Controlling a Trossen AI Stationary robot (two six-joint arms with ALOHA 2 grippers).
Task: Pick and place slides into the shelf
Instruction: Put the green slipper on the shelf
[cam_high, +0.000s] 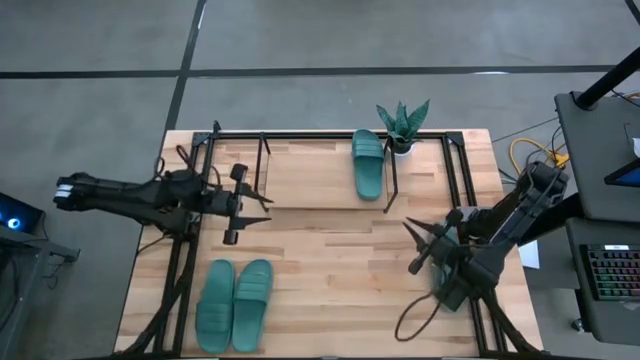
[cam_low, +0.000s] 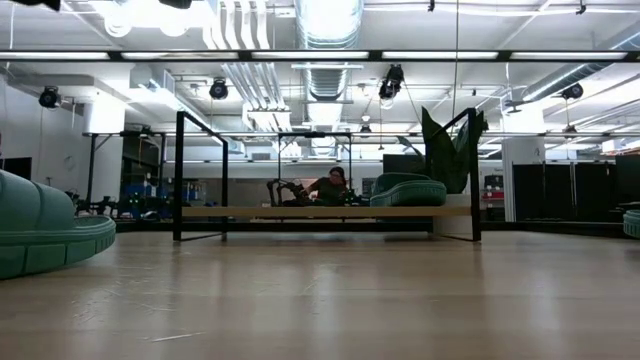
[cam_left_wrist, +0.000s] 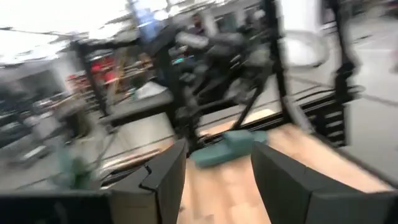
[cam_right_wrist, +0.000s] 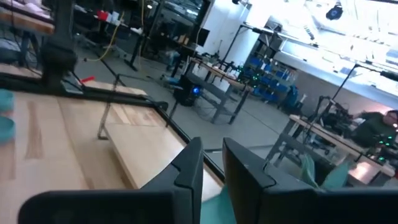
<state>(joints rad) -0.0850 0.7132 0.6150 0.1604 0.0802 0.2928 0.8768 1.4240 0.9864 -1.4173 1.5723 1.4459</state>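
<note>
On the light wood board of the low black metal-rod shelf (cam_high: 300, 170) sits one teal-green rubber slide sandal (cam_high: 367, 163), lying lengthwise toward the end of the shelf nearest the spiky green potted plant (cam_high: 402, 125). From the low view you can see that same sandal (cam_low: 407, 189) up on the shelf board (cam_low: 300, 212) with the plant's dark leaves (cam_low: 447, 150) right behind it.

Two more matching teal-green slides (cam_high: 234, 304) are parked side by side, touching, on the wood bench (cam_high: 330, 270), well apart from the shelf, out past its other end and toward the front edge. One of them looms big at the edge of the low view (cam_low: 45, 235). A fourth one lies on the bench under the right arm.

Left tool (cam_high: 243, 204) hovers just in front of the shelf's end farthest from the plant, fingers apart with nothing between them. Its wrist view shows the two dark fingers (cam_left_wrist: 163, 177) spread, with the fourth sandal (cam_left_wrist: 229, 147) off in the gap beyond.

Right tool (cam_high: 425, 243) hangs over the bench near the plant end of the shelf, just off its front corner. Its fingers (cam_right_wrist: 189, 168) are close together with a narrow gap, empty, not clamped on anything.

A person (cam_low: 331, 184) shows in the room behind the shelf.
</note>
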